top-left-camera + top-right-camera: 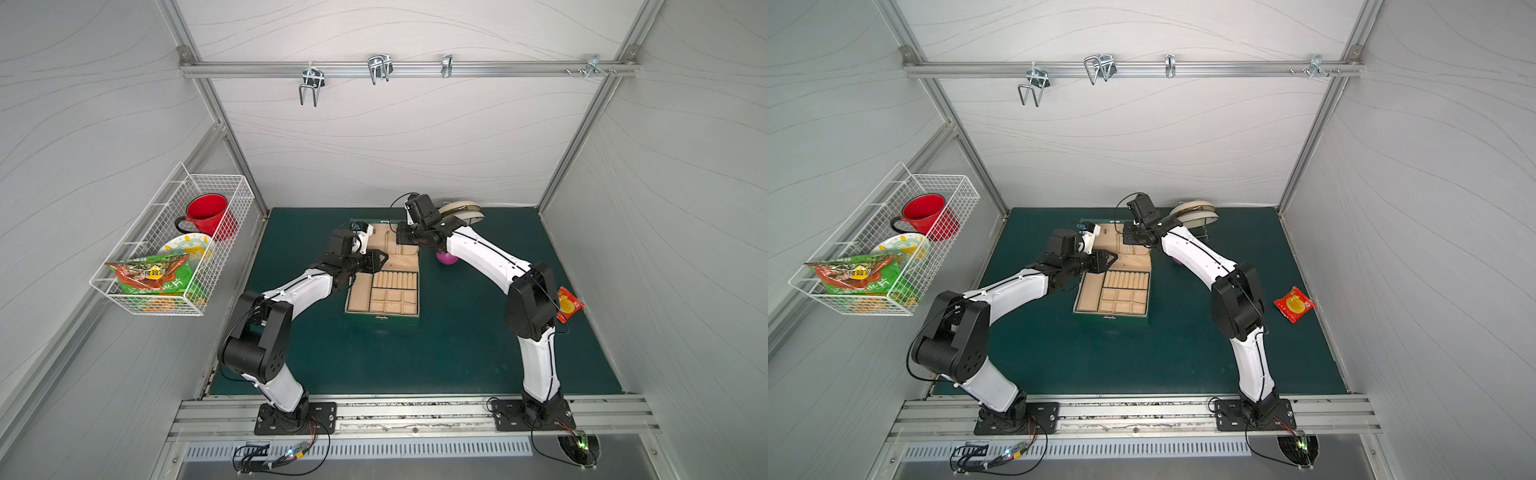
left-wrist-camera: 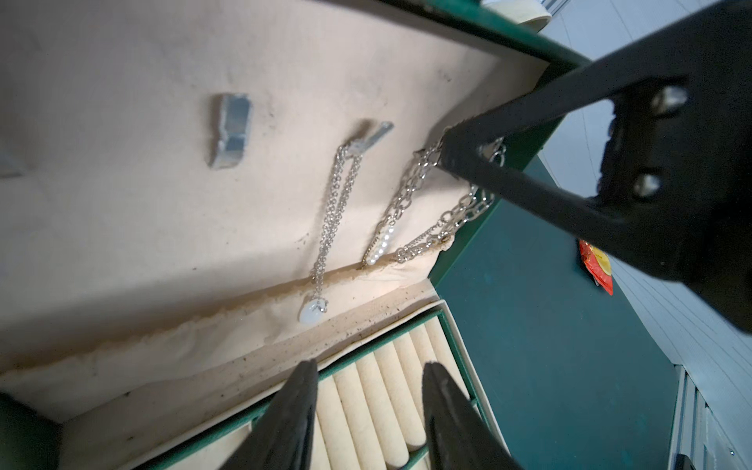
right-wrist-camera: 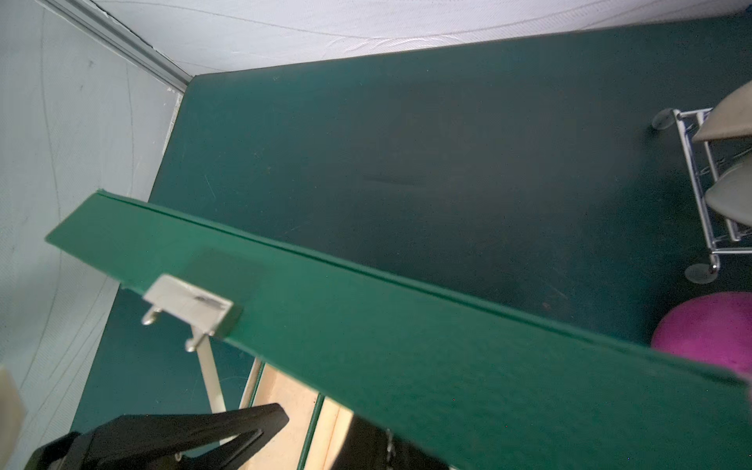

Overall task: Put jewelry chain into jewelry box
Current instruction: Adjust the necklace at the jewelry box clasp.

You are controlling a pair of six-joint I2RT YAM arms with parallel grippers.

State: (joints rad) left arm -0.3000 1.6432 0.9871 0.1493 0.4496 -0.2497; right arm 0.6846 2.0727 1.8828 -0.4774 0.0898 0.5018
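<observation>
One silvery metal jewelry chain (image 2: 403, 196) of chunky links hangs in loops against the beige velvety lining of the raised lid (image 2: 162, 171). It sits near the lid's right edge and reaches down to the top edge of the fabric pocket at the lid's base. The right hand (image 2: 445, 152), black and wedge-shaped, has its tips pressed together, pinching the chain's upper links. Just beside the chain, a thinner, finer chain (image 2: 334, 203) with a pale round bead hangs from a small metal hook (image 2: 372, 136) (another metal hook (image 2: 232, 130) sits further along the lining).

The lid belongs to a dark green rectangular jewelry box (image 1: 384, 319), open on the dark green desk (image 1: 457, 357). The left hand (image 2: 370, 364) hovers over the box's row of beige ring rolls (image 2: 366, 415), its two black fingers spread partway apart.

Right of the box lies a magenta ball (image 3: 708, 329), and further out a red-and-yellow packet (image 1: 1293, 304). A wire rack of pale plates (image 1: 1194, 212) stands behind.
</observation>
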